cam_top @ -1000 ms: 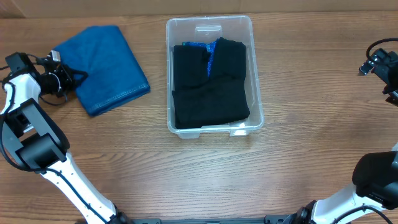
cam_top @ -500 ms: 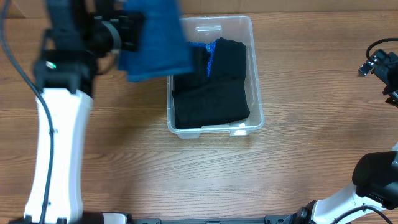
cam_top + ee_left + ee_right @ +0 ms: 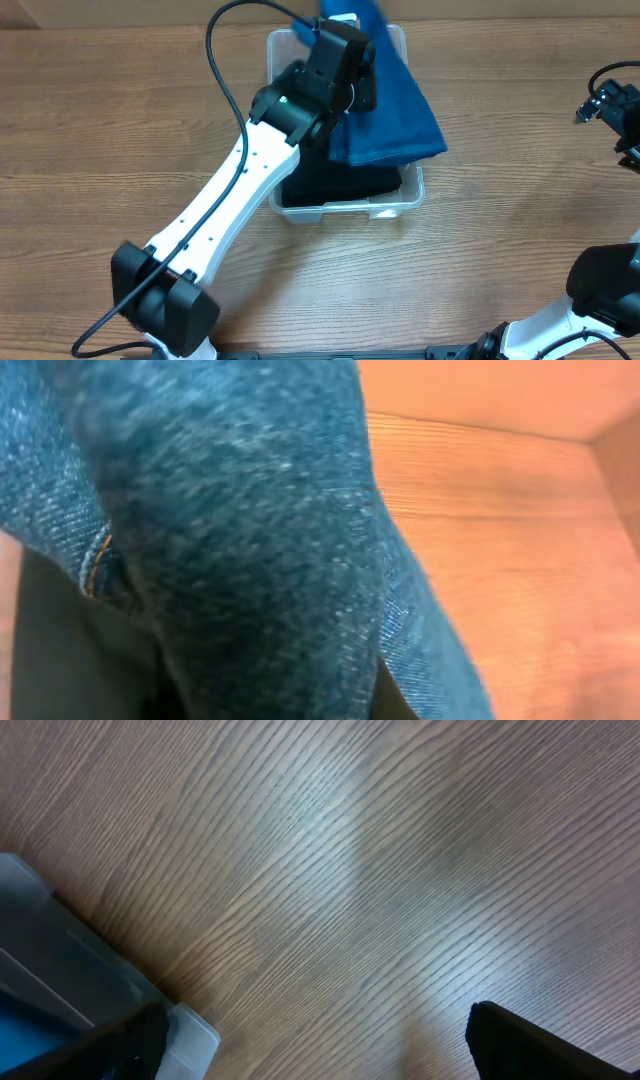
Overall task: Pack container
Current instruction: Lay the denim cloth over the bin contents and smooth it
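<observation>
The clear plastic container [image 3: 345,212] stands at the table's middle back with folded black clothes [image 3: 330,190] in it. My left gripper [image 3: 352,62] is above the container's back part, shut on a folded blue denim garment [image 3: 390,110] that hangs over the container's right half and right rim. The left wrist view is filled by the denim [image 3: 230,540], with black cloth [image 3: 45,650] below it; the fingers are hidden. My right gripper [image 3: 612,105] is open and empty at the far right edge. Its wrist view [image 3: 315,1045] shows a container corner [image 3: 60,970].
Bare wooden table [image 3: 500,260] lies around the container. The left arm's white links [image 3: 230,190] stretch from the front left across the table to the container.
The left arm lifted the denim garment from the table's back left and swung it right, over the container. The right arm has not moved.
</observation>
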